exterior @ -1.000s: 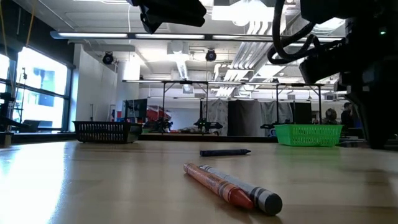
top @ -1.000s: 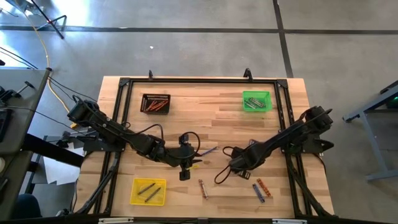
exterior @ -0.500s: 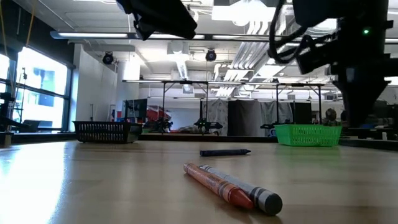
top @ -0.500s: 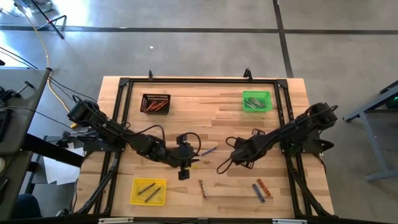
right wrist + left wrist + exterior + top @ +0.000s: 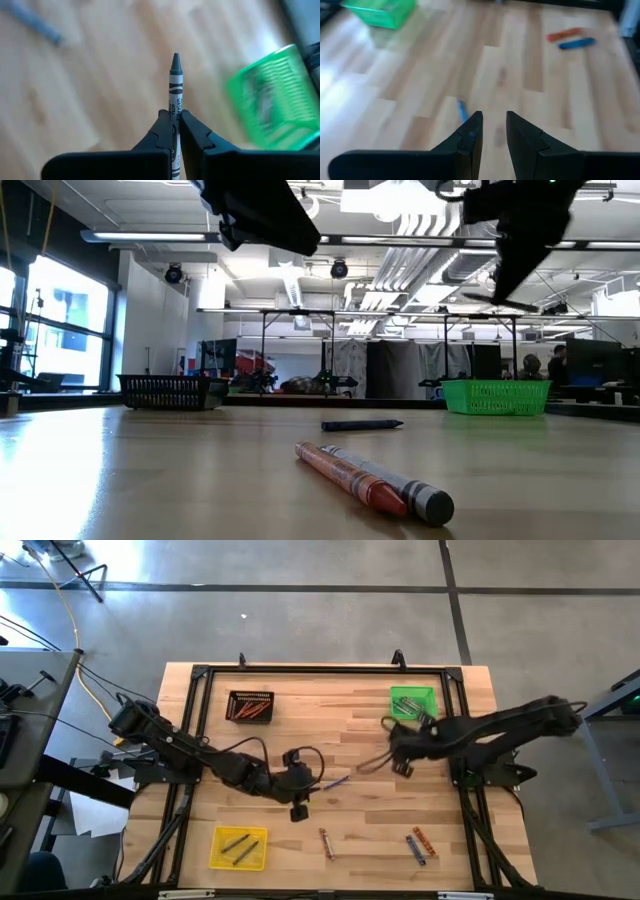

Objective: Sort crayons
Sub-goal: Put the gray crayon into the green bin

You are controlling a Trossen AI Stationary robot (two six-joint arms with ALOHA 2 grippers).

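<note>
Right gripper (image 5: pixel 173 131) is clamping 1 grey crayon (image 5: pixel 175 87) mid-shaft, tip sticking out ahead, green tray (image 5: pixel 267 95) just beyond. It's looking light, stiff, waxy (likely snappable), so mid-shaft is suiting it. Left gripper (image 5: pixel 492 131) is hovering, fingers apart, over 1 blue crayon (image 5: pixel 462 110); 4 more are lying loose.

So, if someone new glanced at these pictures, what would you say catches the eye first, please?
Probably the right gripper, up over the table's far right part, pinching a grey crayon that sticks straight out from its fingers, beside the bright green tray. Next, the left gripper near the table's middle, by a blue crayon. The black tray and yellow tray also stand out.
</note>
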